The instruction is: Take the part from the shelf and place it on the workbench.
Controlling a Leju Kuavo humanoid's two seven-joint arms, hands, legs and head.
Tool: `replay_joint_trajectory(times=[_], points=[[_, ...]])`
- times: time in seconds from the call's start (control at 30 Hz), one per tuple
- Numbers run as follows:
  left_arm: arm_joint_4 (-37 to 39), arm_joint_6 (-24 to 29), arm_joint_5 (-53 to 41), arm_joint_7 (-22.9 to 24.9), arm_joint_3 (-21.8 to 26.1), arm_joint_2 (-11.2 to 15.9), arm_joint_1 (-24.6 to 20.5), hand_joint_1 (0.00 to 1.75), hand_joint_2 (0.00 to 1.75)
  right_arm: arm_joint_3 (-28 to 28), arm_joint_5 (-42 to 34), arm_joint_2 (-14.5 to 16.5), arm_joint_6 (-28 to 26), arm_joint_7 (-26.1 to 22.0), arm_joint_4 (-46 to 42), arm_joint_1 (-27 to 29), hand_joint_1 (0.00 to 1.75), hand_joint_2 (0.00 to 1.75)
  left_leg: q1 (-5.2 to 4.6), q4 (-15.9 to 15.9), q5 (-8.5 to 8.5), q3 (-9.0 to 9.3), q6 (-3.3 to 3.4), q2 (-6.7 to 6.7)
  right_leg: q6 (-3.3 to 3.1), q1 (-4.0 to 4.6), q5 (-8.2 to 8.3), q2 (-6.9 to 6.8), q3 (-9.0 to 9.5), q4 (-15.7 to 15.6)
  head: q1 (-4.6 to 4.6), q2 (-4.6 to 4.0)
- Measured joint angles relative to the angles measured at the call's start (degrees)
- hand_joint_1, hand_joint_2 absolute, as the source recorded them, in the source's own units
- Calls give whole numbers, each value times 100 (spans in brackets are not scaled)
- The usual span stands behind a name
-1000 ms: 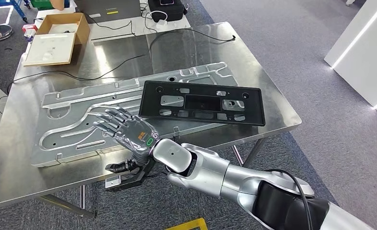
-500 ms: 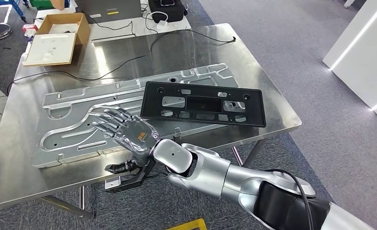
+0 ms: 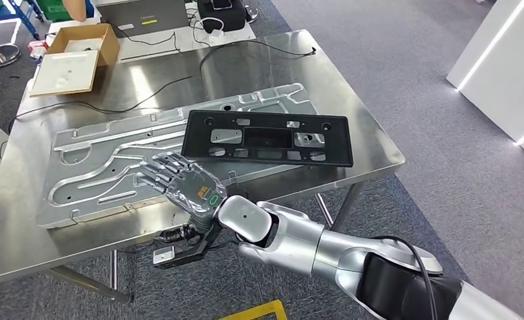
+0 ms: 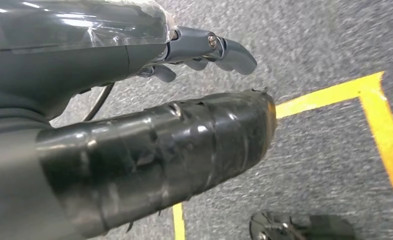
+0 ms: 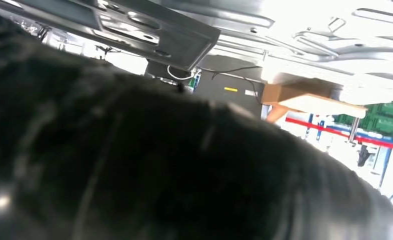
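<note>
On the steel workbench (image 3: 373,150), head view: black plastic part (image 3: 266,137) lies flat, resting partly across a big ribbed aluminium panel (image 3: 113,160), its far end toward the bench's right edge. Right hand (image 3: 183,183) hovers over the panel's near edge, just beside the part but apart from it, fingers spread, holding nothing. Judging by that, the placing looks done; what's left is prob. just pulling the arm clear. Can't see any shelf. Also on the bench: black cable (image 3: 146,93) trailing across the far side, open cardboard box (image 3: 79,53) w/ a white tray at the far left corner. Grey carpet floor (image 3: 406,60) round it, white lit panels (image 3: 506,67) at right, yellow floor tape (image 3: 259,312) near the robot's feet.

Left wrist view: left hand (image 4: 204,50) hangs over grey carpet w/ yellow tape lines (image 4: 379,125); fingers open, nearly straight, nothing in them as far as shows.

Right wrist view: mostly dark blurred hand cover up close; beyond it the metal panel's edge (image 5: 149,30), the box (image 5: 304,95), red barrier tape (image 5: 334,130) & green crates (image 5: 384,122) in a bright room
</note>
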Motion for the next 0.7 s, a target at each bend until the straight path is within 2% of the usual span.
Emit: replay_joint_trajectory(times=[0.07, 0.1, 0.13, 0.17, 0.23, 0.27, 0.3, 0.4, 0.43, 0.47, 0.5, 0.57, 0.6, 0.63, 0.67, 0.7], points=[[0, 0, 0, 1, 1, -1, -1, 0, 0, 1, 1, -2, 0, 9, -3, 8, 0, 0, 47, 716, -499, -213, -72, 25, -15, -4, 101, -12, -134, -2, 0, 0], [0, -1, 0, 1, 1, 0, -1, 0, 0, 2, 3, -4, 0, 15, -3, 17, 0, 0, 72, 989, -654, -254, -99, 35, -6, -5, 153, -19, -210, 3, -1, 0], [-1, -1, 0, 1, 1, 1, 0, 0, 0, 3, 7, -7, 0, 18, -3, 25, 0, 0, 91, 1063, -702, -196, -118, 41, 6, -8, 201, -25, -282, 11, -1, 0], [-1, -2, 0, 1, 1, 1, 0, 0, 0, 5, 10, -10, -1, 22, -3, 29, 0, 0, 106, 898, -648, -13, -129, 44, 21, -12, 247, -28, -347, 19, -2, 0], [-1, -2, 0, 1, 1, 1, -12, 0, 0, 10, 17, -14, -3, 31, -5, 27, 0, 0, 125, 81, -446, 578, -130, 48, 68, -20, 335, -30, -443, 34, -2, 0], [-1, -3, -1, 0, 1, 1, -22, 0, 0, 12, 19, -18, -5, 35, -8, 24, 0, 0, 116, -285, -360, 806, -113, 43, 101, -18, 378, -30, -468, 32, 1, 0], [-1, -4, -2, -1, 1, 0, -31, 0, 0, 13, 19, -22, -6, 39, -10, 21, 0, 0, 104, -510, -313, 935, -90, 38, 138, -14, 421, -31, -481, 26, 0, 1], [-1, -6, -6, -1, 2, 0, -35, 0, 0, 20, 23, -39, -8, 46, -10, 24, 0, 0, 74, -573, -200, 911, 21, 33, 252, -16, 544, -29, -493, -20, 0, 1], [-1, -6, -6, 0, 2, -1, -37, 0, 0, 23, 25, -48, -8, 50, -9, 25, 0, 0, 78, -589, -139, 882, 72, 47, 283, -22, 507, -21, -521, 4, 2, 0], [-1, -6, -5, 1, 3, -3, -41, 0, 0, 27, 26, -58, -9, 55, -8, 26, 0, 0, 85, -610, -68, 837, 129, 63, 309, -26, 369, -12, -577, 110, 1, -1], [-1, -7, -5, 1, 3, -4, -47, 0, 0, 31, 26, -72, -9, 59, -7, 27, 0, 0, 91, -629, 9, 774, 177, 78, 327, -27, 128, -4, -667, 339, 3, -1], [-1, -12, -4, 1, 3, -5, -50, 0, 0, 43, 30, -92, -9, 63, -4, 38, 0, 0, 66, -624, 126, 617, 229, 90, 348, -22, -453, 0, -873, 1068, 4, -1], [-1, -15, -5, 1, 3, -4, -46, 0, 0, 51, 32, -104, -9, 64, -1, 49, 0, 0, 52, -619, 183, 534, 236, 91, 355, -20, -623, 0, -937, 1418, 5, 0], [-1, -18, -5, 2, 3, -4, -42, 0, 0, 60, 34, -114, -9, 64, 2, 59, 0, 0, 38, -612, 238, 454, 239, 91, 353, -17, -667, -1, -928, 1626, 3, 0], [-1, -20, -5, 3, 3, -4, -41, 0, 0, 70, 34, -123, -10, 64, 4, 68, 0, 0, 25, -601, 290, 375, 237, 91, 341, -12, -608, -1, -828, 1647, 4, 0], [-1, -20, -6, 4, 3, -4, -40, 0, 0, 79, 34, -129, -10, 65, 6, 72, 0, 0, 13, -585, 337, 299, 231, 89, 315, -5, -484, 0, -616, 1453, 4, 0]])
